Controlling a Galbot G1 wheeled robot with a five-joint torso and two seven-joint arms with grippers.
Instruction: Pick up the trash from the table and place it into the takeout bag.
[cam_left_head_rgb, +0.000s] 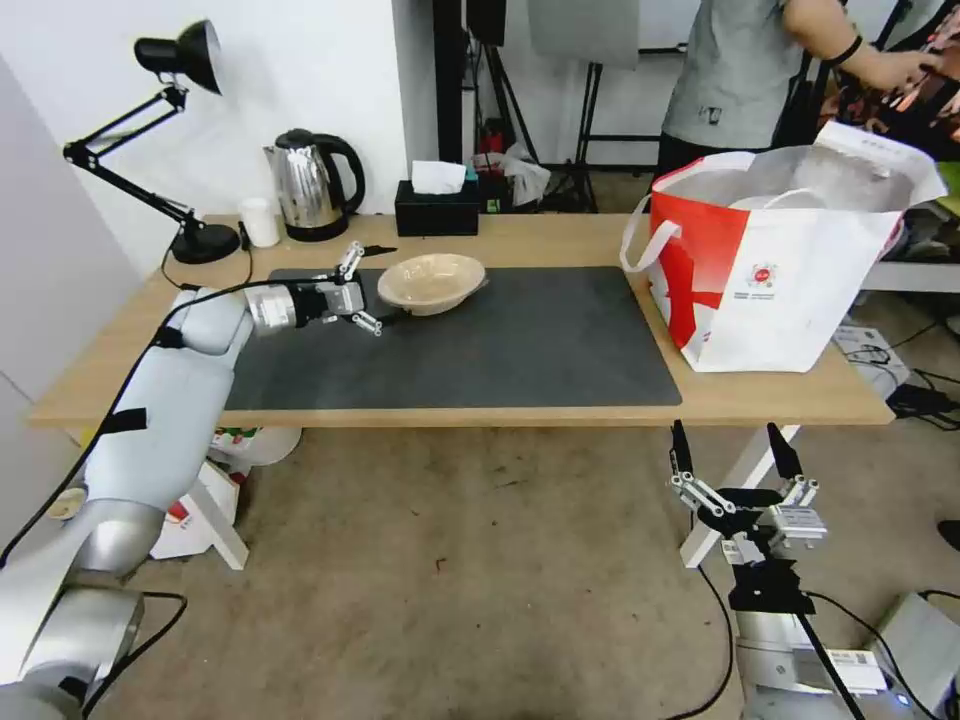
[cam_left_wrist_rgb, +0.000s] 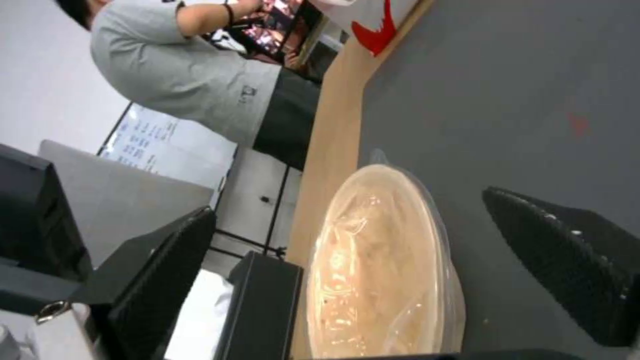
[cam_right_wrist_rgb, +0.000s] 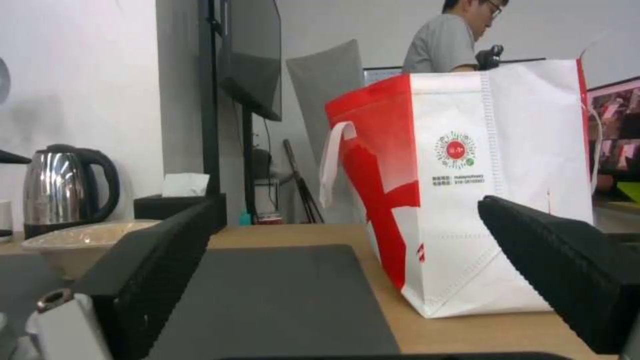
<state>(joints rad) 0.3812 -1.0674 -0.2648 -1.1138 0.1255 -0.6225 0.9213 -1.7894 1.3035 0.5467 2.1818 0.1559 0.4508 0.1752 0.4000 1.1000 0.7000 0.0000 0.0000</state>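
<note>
On the dark mat (cam_left_head_rgb: 480, 345), near the middle of its back edge, I see the beige bowl (cam_left_head_rgb: 432, 282) sitting upright. My left gripper (cam_left_head_rgb: 362, 292) is level with the bowl's rim on its left side, jaws spread wide, fingers (cam_left_wrist_rgb: 573, 260) apart from the bowl (cam_left_wrist_rgb: 380, 270). Takeout bag (cam_left_head_rgb: 790, 270) stands open at the table's (cam_left_head_rgb: 560, 240) right end, just off the mat's right edge. Right gripper (cam_left_head_rgb: 732, 462) hangs below the front edge near the right corner, jaws wide, holding nothing. Kettle (cam_left_head_rgb: 310, 185) and tissue box (cam_left_head_rgb: 437, 205) along the back edge.
</note>
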